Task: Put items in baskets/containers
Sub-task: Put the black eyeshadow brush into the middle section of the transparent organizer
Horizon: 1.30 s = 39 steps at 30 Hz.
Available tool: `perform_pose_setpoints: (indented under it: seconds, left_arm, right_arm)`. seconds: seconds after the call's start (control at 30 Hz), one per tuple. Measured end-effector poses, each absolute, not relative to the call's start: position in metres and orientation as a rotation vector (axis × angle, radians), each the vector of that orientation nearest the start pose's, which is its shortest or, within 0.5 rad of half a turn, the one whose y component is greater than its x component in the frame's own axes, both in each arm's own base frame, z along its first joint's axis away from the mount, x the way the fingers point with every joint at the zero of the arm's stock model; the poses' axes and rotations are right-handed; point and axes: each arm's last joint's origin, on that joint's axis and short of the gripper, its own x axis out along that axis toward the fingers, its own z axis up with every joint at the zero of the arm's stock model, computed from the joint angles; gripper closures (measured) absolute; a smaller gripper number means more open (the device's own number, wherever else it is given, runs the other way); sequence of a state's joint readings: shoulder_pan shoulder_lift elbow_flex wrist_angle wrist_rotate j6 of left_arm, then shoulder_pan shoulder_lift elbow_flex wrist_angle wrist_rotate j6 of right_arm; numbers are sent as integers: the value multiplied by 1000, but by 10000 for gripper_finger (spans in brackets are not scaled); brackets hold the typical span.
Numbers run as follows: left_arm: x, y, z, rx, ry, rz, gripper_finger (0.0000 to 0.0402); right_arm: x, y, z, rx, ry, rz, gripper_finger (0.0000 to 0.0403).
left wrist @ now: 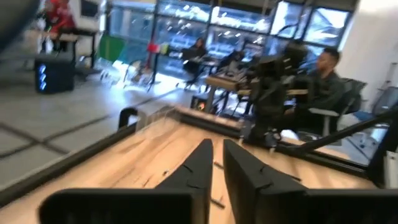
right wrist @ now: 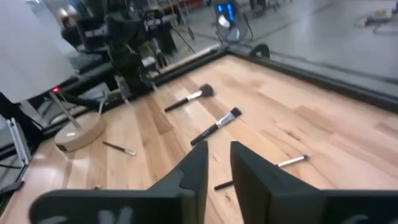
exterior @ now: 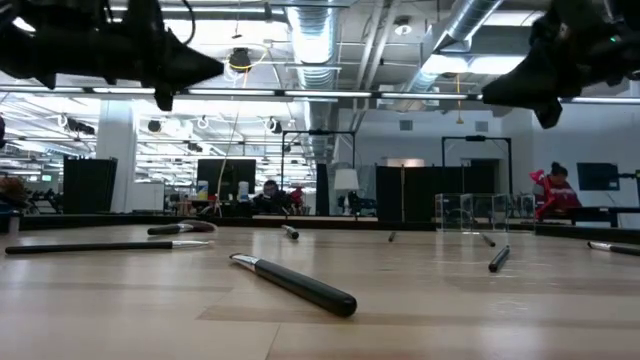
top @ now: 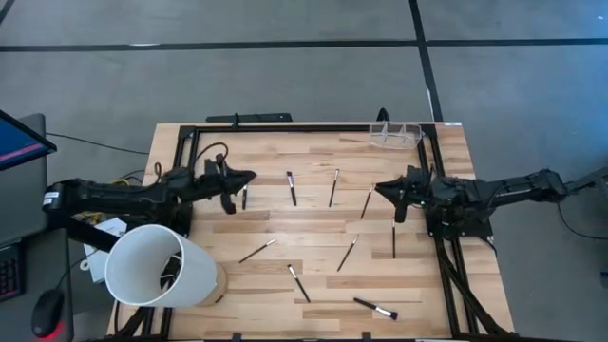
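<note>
Seen from above, the wooden worktop carried the makeup brushes scattered singly across its middle and its 6 o'clock half; none lay in the clear holder, which stood empty at about 1 o'clock near the far edge rail. Three brushes lay in a loose row toward 12 o'clock of centre, others toward 5 and 6 o'clock, and the one with the broadest head lay nearest the 6 o'clock edge. The left end effector hung above the worktop at 9 o'clock, its fingers set to a narrow gap and gripping nothing, with one brush just beside its tip. The right end effector hung at 3 o'clock, pointing toward the centre, its fingers likewise a narrow gap apart and holding nothing. A table lamp with a large white shade stood at 8 o'clock, the shade's mouth facing up.
</note>
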<state>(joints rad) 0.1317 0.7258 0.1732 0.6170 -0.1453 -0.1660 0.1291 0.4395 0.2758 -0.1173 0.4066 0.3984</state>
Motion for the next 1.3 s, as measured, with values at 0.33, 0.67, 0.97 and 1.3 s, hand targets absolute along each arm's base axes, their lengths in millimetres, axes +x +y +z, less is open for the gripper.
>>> perform_pose_setpoints:
  seconds: [0.33, 0.67, 0.97, 1.3]
  left_arm:
    - [164, 45, 199, -216, -23, 411, 288]
    - [167, 67, 232, -176, -118, 438, 277]
    - [167, 68, 234, -124, -127, 404, 277]
    - [167, 67, 236, -108, -143, 370, 277]
  right_arm:
    - [151, 3, 215, 419, 499, -510, 321]
    - [168, 7, 214, 695, 969, -725, 320]
    - [176, 21, 185, 924, 1272, -831, 320]
    - [181, 30, 164, 956, 1372, -999, 321]
